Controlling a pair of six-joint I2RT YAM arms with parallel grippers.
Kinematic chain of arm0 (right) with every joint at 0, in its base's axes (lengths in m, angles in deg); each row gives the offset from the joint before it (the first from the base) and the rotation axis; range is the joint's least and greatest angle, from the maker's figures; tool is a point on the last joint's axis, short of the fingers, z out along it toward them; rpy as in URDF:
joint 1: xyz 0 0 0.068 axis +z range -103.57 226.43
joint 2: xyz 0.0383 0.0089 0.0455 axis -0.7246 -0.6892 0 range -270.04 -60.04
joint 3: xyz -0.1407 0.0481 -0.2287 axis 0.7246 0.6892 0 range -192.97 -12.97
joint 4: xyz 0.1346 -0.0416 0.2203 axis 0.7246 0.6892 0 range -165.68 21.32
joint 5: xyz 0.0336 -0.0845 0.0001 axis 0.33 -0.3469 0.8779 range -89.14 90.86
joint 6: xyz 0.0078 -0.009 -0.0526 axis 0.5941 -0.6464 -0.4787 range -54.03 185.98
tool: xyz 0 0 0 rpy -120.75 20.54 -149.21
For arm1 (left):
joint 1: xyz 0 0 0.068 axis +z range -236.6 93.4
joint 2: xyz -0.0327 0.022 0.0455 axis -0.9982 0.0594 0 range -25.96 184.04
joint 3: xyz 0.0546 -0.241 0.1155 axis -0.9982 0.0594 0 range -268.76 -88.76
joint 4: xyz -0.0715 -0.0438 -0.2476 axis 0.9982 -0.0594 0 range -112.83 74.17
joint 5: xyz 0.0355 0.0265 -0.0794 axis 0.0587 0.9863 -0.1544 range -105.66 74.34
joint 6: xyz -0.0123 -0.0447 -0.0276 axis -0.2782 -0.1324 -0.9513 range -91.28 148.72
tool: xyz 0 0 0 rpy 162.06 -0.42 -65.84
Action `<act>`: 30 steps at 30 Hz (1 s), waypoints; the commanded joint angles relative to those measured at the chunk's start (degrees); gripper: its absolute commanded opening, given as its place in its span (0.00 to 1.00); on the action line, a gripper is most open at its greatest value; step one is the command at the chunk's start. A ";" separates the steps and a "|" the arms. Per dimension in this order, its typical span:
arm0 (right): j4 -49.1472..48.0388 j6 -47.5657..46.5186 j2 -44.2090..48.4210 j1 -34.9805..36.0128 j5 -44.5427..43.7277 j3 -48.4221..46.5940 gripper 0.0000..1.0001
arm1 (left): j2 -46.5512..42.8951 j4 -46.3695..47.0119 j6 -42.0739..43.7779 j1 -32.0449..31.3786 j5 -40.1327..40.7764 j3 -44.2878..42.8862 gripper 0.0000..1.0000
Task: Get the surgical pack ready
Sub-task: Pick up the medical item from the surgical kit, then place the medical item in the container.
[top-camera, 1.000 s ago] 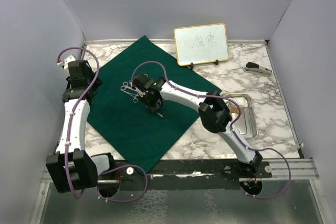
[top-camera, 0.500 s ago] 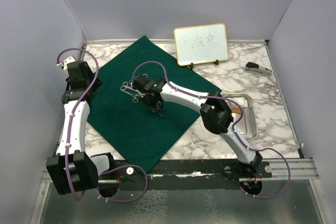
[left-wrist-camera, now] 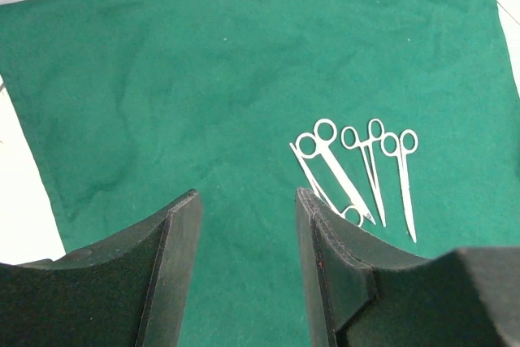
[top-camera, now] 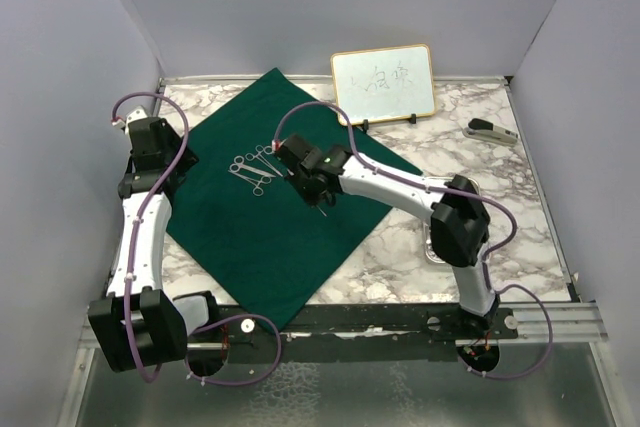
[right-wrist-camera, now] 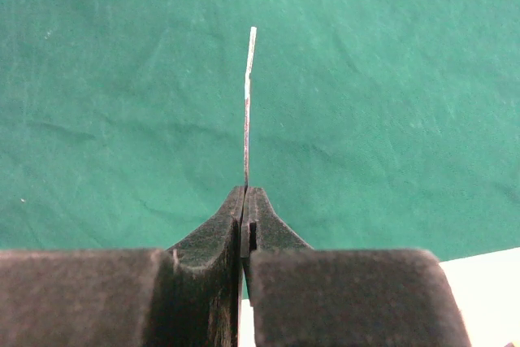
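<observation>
Right wrist view, lower centre: your right gripper [right-wrist-camera: 245, 194] has its jaws pressed together on a thin silver instrument [right-wrist-camera: 248, 95]. You see it edge-on, running straight up the frame from the fingertips over the green cloth [right-wrist-camera: 390, 79].

Left wrist view, lower half: your left gripper [left-wrist-camera: 245, 205] has its jaws apart, with only cloth showing between them. Right of centre in that frame, several loose instruments [left-wrist-camera: 357, 172] lie flat on the cloth, all but one with ring handles toward the top and tips toward the bottom, some crossing.

Top view: the right gripper [top-camera: 318, 187] sits at frame centre over the cloth [top-camera: 260, 237], just right of the loose instruments [top-camera: 255, 169]. The left gripper [top-camera: 152, 142] sits at the cloth's left corner, well apart from them. The cloth lies as a diamond on the marble table [top-camera: 520, 187]. A gold-framed whiteboard [top-camera: 383, 84] stands at upper centre.
</observation>
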 commanded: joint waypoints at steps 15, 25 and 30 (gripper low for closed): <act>28.36 28.95 33.95 -16.90 -17.87 29.27 0.01 | 1.60 6.16 -2.95 0.22 -20.68 2.17 0.53; 21.63 20.92 29.50 -28.98 -14.62 33.11 0.01 | 0.45 7.70 -3.19 -1.77 -22.88 3.29 0.53; 15.70 15.94 25.91 -33.41 -12.30 36.94 0.01 | -0.26 6.76 -2.29 -3.48 -20.62 2.71 0.54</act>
